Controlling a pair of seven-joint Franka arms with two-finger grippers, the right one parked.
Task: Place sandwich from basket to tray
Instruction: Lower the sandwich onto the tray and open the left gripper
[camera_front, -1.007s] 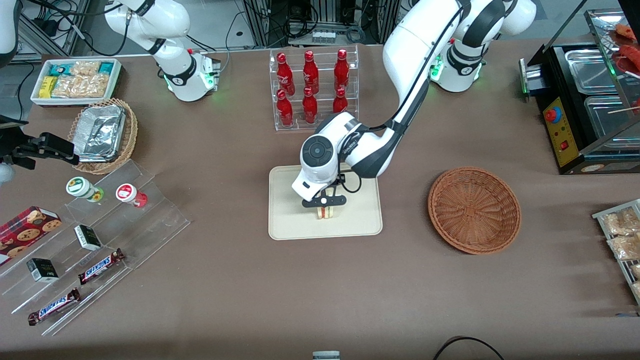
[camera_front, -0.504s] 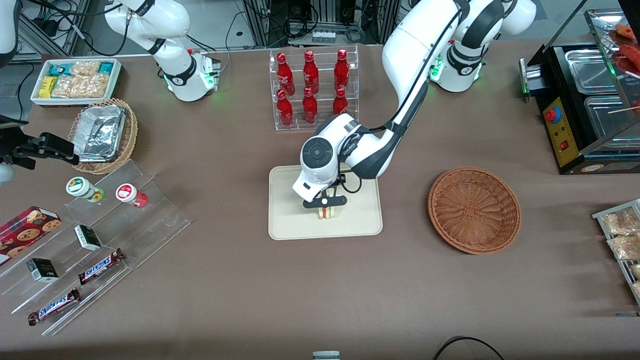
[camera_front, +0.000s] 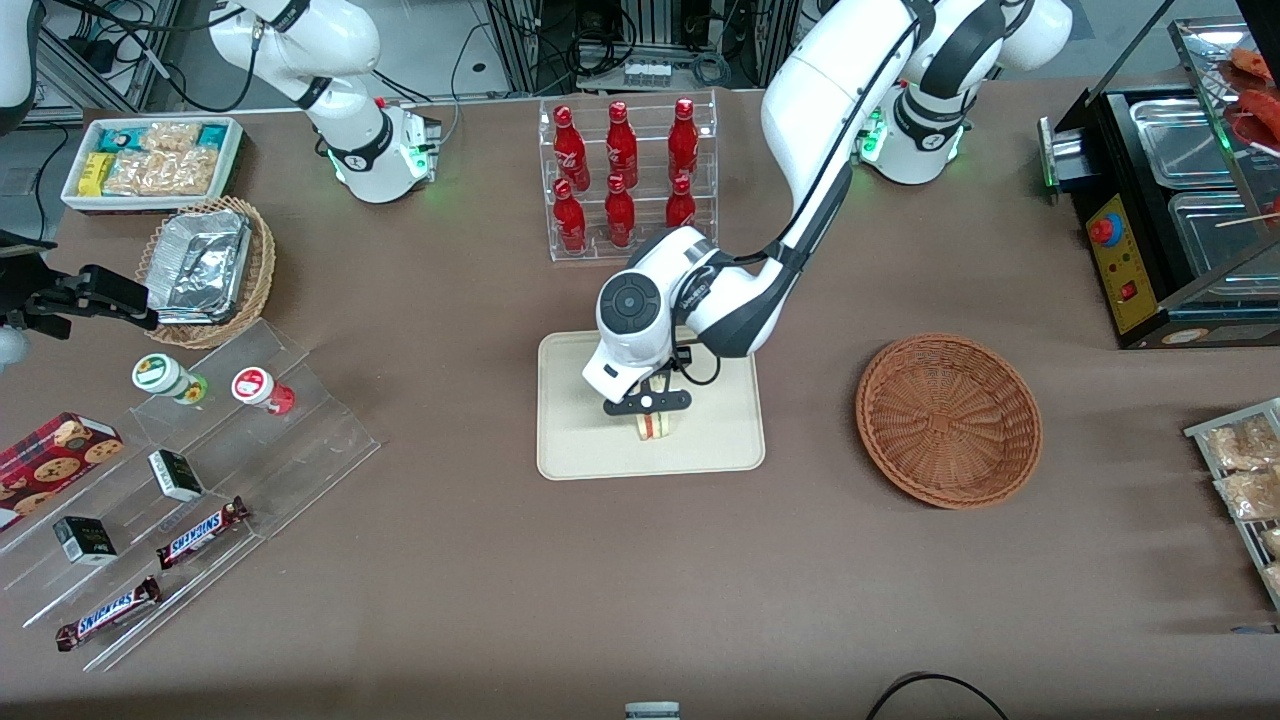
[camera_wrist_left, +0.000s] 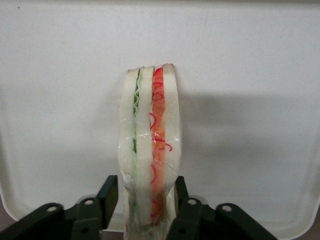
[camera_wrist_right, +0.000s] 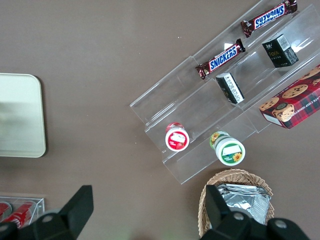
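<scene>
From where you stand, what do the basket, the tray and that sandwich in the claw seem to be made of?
The basket: reddish-brown woven wicker, judging by its ribbed spiral weave. The tray: matte cream, smooth with rounded corners, probably plastic or moulded fibre. The sandwich, standing on the tray between the gripper's fingers: glossy, with painted-looking red and green squiggles, so likely a plastic or foam replica, possibly film-wrapped.

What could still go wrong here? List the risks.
1. The sandwich stands on its narrow edge on the tray, loose between the opening gripper fingers; it may topple flat.
2. Its soft wrap is still close to the pads, so it might cling to a finger and get dragged as the arm lifts.
3. The basket is already empty, so nothing remains there to redo from.
</scene>
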